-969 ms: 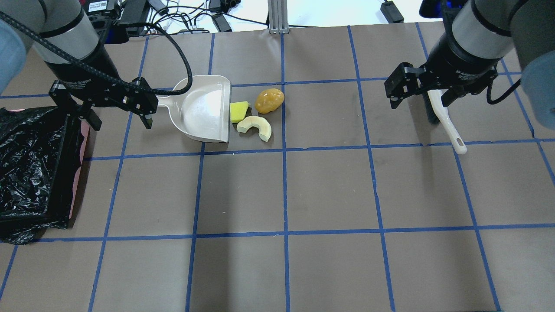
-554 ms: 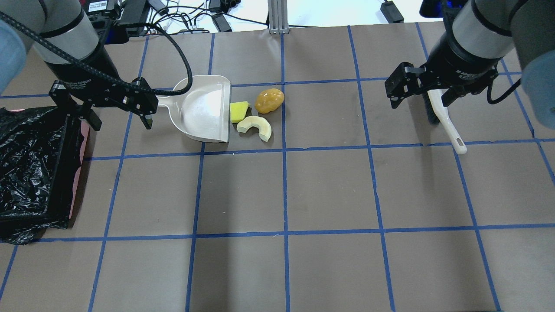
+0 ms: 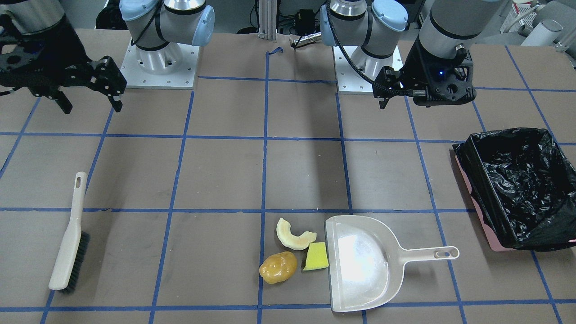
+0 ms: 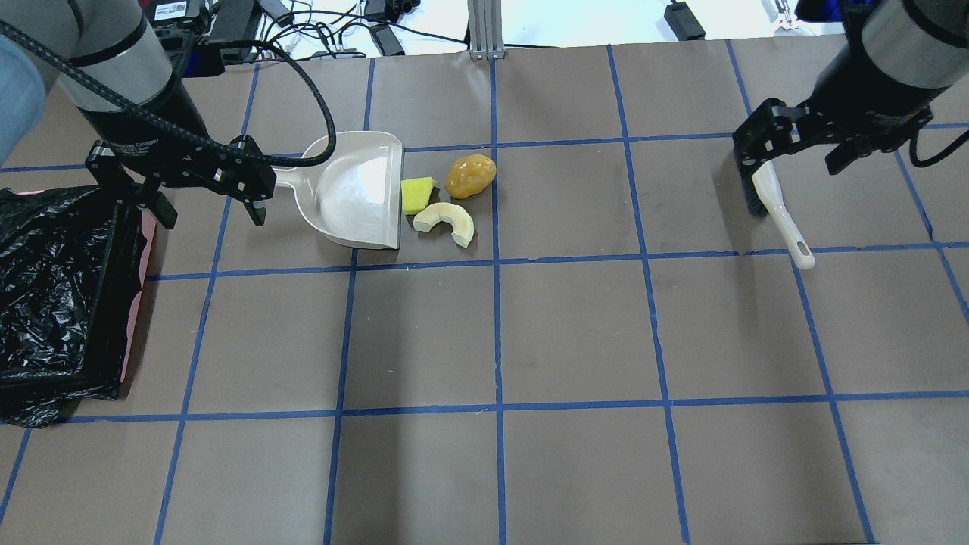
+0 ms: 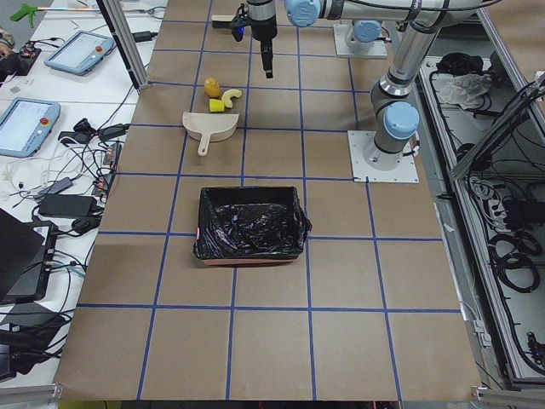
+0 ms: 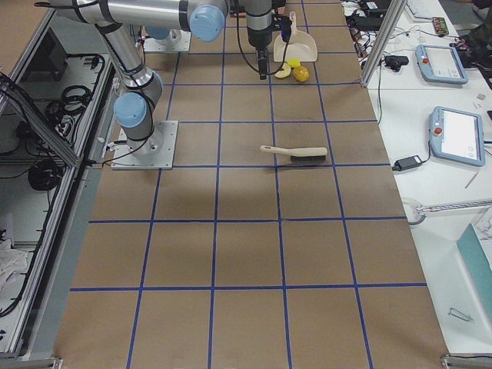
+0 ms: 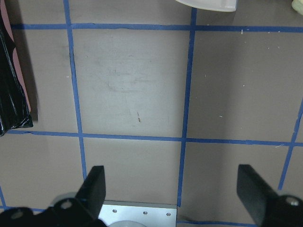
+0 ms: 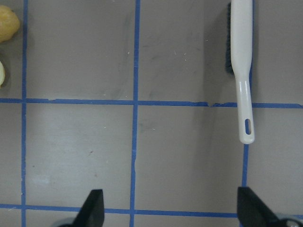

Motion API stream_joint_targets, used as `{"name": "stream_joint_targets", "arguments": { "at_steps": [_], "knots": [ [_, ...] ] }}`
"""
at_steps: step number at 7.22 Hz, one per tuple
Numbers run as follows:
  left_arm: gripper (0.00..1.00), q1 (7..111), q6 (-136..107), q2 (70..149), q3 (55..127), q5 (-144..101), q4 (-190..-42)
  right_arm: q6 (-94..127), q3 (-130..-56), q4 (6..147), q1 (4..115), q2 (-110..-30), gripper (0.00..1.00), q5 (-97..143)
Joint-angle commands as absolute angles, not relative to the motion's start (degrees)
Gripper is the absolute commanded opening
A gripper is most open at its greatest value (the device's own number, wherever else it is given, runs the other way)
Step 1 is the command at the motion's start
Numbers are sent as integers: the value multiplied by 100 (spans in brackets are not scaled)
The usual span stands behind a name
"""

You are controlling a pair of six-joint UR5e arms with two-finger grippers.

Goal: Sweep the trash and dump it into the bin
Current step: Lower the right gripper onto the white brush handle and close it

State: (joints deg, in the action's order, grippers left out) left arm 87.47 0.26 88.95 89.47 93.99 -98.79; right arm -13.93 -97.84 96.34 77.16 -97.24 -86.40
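Crinkly glossy black-lined rectangular bin (image 4: pixel 60 288) at left. Smooth beige plastic dustpan (image 4: pixel 356 189) just beside yellow-green wedge block (image 4: pixel 417 195), pale crescent slice (image 4: pixel 445 222), golden-brown lump (image 4: pixel 470 175). Spread wide, empty: left gripper (image 4: pixel 210 208), right gripper (image 3: pixel 91 102).

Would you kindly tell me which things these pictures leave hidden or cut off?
- Overhead: the right tool covers the bristle end of the white-handled, black-bristled brush.
- Overhead: the left tool hides the handle end of the beige plastic dustpan.
- Overhead: the left edge crops the rectangular bin lined with black plastic.
- Right wrist: the left edge crops the golden-brown potato-like lump.
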Motion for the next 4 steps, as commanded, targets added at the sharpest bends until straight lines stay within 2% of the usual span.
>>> {"name": "stream_joint_targets", "arguments": {
  "at_steps": [1, 4],
  "knots": [
    [100, 8745, 26, 8895, 8947, 9396, -9879, -2210, -9948, 9467, 6972, -9686, 100, -8648],
    [100, 8745, 26, 8886, 8947, 9404, -9879, -2663, -10072, 9466, 6408, -9143, 100, -8901]
  ]
}}
